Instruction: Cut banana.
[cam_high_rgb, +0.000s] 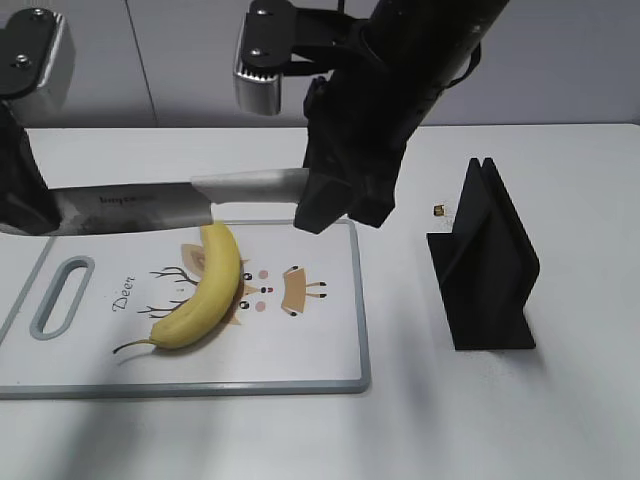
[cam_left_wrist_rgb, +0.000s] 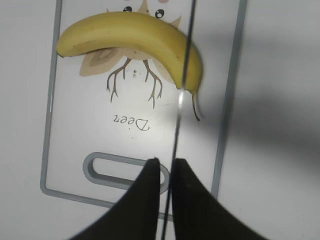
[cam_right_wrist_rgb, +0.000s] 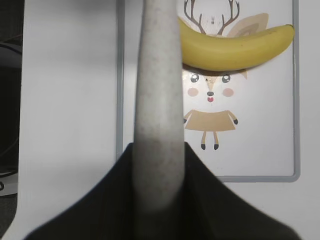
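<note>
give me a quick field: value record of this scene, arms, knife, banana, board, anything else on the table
left gripper: shut on the knife blade
right gripper: shut on the knife handle
knife: held level above the board's far edge, blade pointing left in the exterior view
banana: whole, unpeeled, lying on the board, stem toward the near left
cutting board: white with grey rim, deer drawing, handle slot on the left
knife stand: black, empty, right of the board
cut: not yet made

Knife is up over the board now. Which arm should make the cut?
Probably right: its gripper holds the knife's handle. The left gripper pinches only the blade, left of the banana.
</note>
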